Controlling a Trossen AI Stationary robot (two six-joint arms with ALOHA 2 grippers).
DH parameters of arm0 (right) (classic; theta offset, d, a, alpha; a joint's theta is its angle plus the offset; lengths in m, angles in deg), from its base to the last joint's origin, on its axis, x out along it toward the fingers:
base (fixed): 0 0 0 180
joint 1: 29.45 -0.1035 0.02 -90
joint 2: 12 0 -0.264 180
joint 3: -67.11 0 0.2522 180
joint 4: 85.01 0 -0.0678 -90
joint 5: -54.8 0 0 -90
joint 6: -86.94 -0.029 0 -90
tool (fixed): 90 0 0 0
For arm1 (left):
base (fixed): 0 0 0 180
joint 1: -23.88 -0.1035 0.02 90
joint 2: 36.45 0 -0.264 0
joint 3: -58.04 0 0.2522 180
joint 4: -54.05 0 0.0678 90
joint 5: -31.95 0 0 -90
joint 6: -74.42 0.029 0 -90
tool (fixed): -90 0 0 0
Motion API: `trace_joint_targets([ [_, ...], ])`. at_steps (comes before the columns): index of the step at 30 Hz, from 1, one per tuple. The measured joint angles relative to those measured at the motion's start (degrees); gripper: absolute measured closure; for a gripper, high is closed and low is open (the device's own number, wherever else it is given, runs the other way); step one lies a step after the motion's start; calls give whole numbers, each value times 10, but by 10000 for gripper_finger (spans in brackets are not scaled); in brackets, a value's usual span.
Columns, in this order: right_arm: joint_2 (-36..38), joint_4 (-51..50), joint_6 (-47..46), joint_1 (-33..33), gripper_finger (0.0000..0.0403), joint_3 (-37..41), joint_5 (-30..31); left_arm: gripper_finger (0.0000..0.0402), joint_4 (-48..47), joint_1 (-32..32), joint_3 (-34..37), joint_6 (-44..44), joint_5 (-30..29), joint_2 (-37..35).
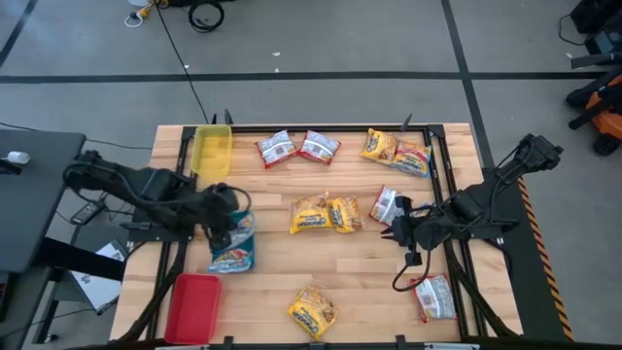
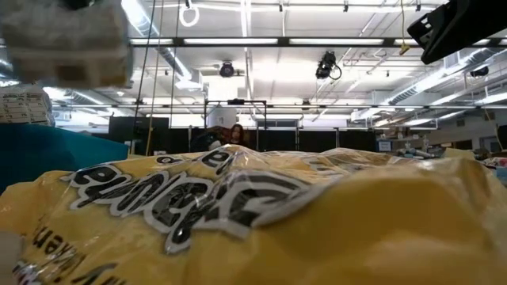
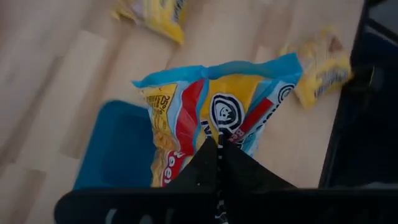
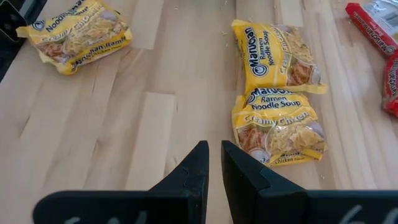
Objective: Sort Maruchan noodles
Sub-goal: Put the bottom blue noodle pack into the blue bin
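While left pincer (image 3: 219, 155) clamps blue-white packet (image 3: 217, 118) | right pincer (image 4: 214, 163) slightly parted, empty, over bare table (image 4: 124, 124)

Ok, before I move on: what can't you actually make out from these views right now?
- Low view: a yellow packet against the lens hides nearly the whole table.
- High view: the left gripper covers part of the blue packet and the blue tray under it.
- Left wrist view: the fingers hide the blue packet's near edge.
- High view: packet print too small to read.
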Motion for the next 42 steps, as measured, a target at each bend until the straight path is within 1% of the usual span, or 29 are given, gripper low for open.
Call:
trace_joint_targets([
  [4, 0, 9, 1, 13, 353, 0, 1, 392, 25, 0, 114, -6, 16, -76],
  [7, 0, 29, 20, 26, 353, 0, 1, 392, 45, 0, 171, -25, 35, -115],
  [9, 0, 52, 46, 35, 353, 0, 1, 392, 82, 0, 201, -17, 49, -130],
  [13, 0, 114, 74, 56, 353, 0, -3, 392, 160, 0, 246, 35, 69, -136],
  [16, 0, 155, 75, 68, 353, 0, -26, 392, 218, 0, 273, 54, 94, -134],
  [20, 0, 185, 64, 73, 353, 0, -56, 392, 255, -5, 289, 62, 130, -132],
  [23, -11, 191, 50, 72, 353, 0, -57, 392, 270, -14, 290, 79, 154, -132],
  [25, -33, 192, 48, 66, 353, 0, -44, 392, 287, -21, 290, 100, 172, -132],
  [27, -71, 219, 48, 61, 353, 0, -36, 392, 296, -32, 290, 116, 187, -132],
  [30, -134, 280, 46, 53, 353, -1, -34, 392, 285, -51, 290, 131, 204, -128],
  [32, -176, 310, 43, 45, 353, -11, -33, 392, 256, -61, 289, 141, 216, -127],
  [36, -249, 324, 16, 28, 353, -56, -33, 392, 201, -79, 290, 144, 235, -119],
  [42, -334, 330, -17, -5, 353, -118, -20, 392, 189, -102, 290, 128, 282, -108],
])
